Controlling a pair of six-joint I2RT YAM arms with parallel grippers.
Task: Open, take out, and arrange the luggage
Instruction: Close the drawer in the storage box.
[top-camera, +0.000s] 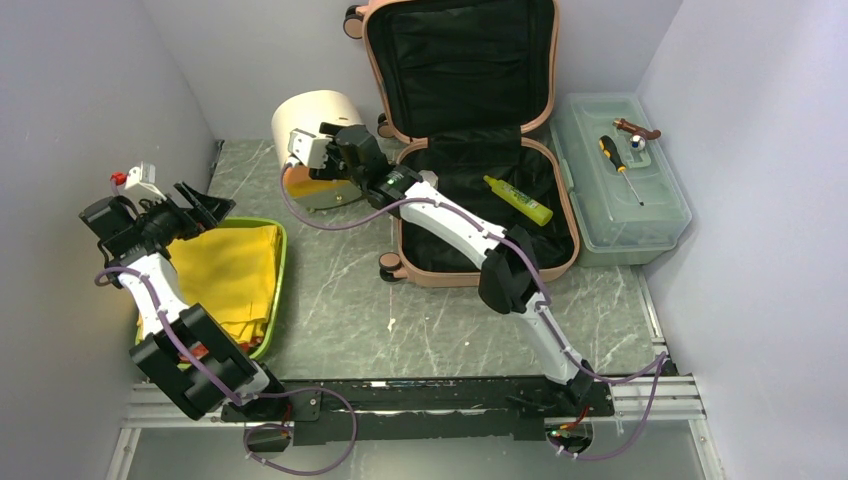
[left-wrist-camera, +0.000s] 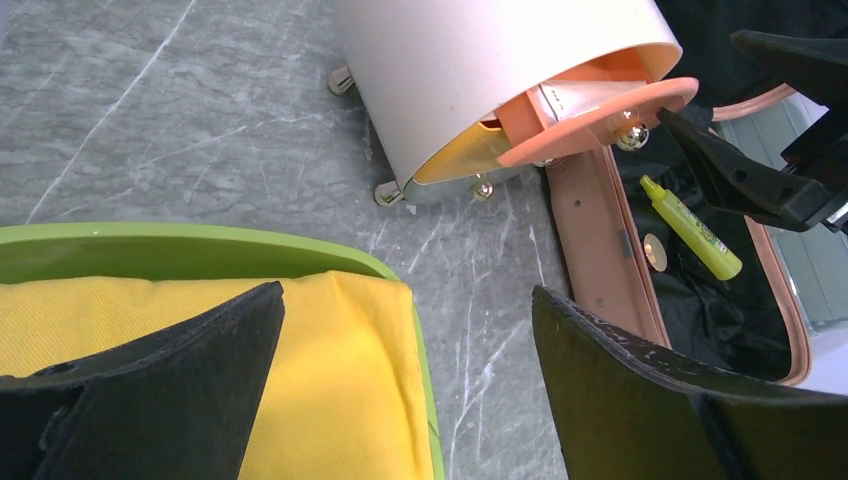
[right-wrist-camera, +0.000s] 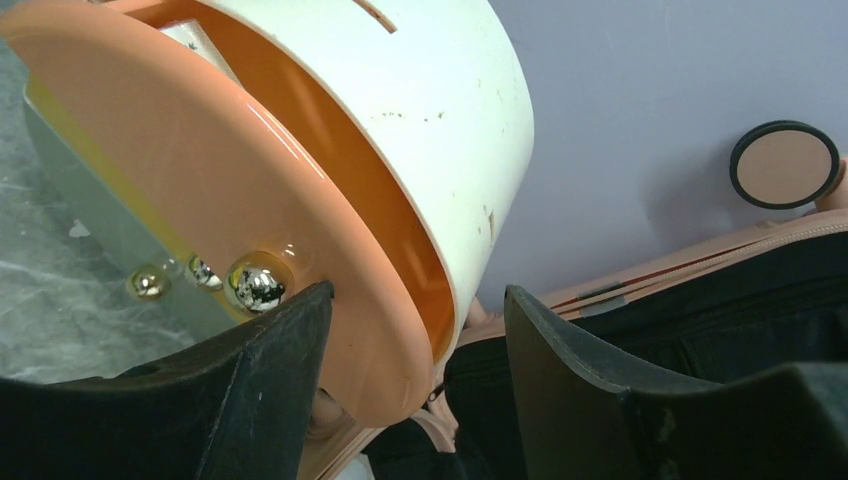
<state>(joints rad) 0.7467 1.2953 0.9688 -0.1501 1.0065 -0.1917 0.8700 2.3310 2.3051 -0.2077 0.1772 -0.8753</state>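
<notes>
Lying open, the luggage (top-camera: 465, 70) keeps a yellow-green tube (top-camera: 518, 200) inside; the cream box (top-camera: 310, 110) sits outside. Right gripper (right-wrist-camera: 415, 300) fingers stand apart around its orange drawer (right-wrist-camera: 200, 160); left gripper (left-wrist-camera: 405, 300) is spread wide over the yellow cloth (top-camera: 235, 265).

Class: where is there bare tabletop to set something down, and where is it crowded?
Free: the marble tabletop between the lime-green tray, the salmon-pink hard-shell suitcase and the black mounting rail; a smaller strip before the translucent plastic toolbox. Crowded: the back, where the cream half-round box, suitcase and right gripper bunch together.
</notes>
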